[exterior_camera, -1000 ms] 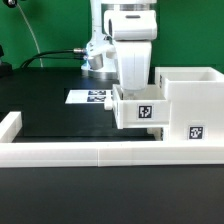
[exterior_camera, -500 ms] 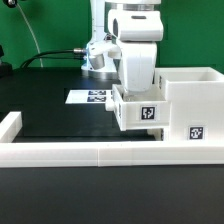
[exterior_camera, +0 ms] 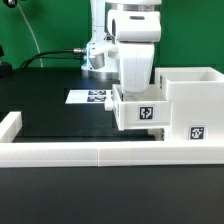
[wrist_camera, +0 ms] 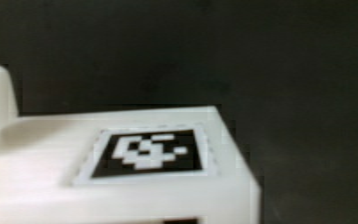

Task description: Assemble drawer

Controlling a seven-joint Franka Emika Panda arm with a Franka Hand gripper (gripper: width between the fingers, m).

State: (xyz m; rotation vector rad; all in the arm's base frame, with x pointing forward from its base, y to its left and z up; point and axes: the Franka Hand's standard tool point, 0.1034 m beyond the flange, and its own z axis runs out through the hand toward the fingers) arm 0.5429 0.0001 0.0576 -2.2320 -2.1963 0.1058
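The drawer point(exterior_camera: 143, 108) is a small white open-topped tray with a black-and-white tag on its front. It sits against the side of the larger white housing point(exterior_camera: 192, 105) on the exterior view's right. My gripper point(exterior_camera: 135, 90) comes straight down into the drawer's top and appears shut on its wall. The fingertips are hidden behind the drawer's rim. In the wrist view the drawer's tagged face point(wrist_camera: 149, 152) fills the lower left of the frame at close range, over the black table, and the fingers do not show clearly.
A long white border rail point(exterior_camera: 90, 152) runs along the front, and a short one point(exterior_camera: 10, 125) stands at the exterior view's left. The marker board point(exterior_camera: 92, 97) lies on the black table behind the drawer. A cable and a green backdrop are at the back left.
The gripper and the drawer shifted slightly toward the housing on the exterior view's right, then settled back a touch. Nothing else moved.
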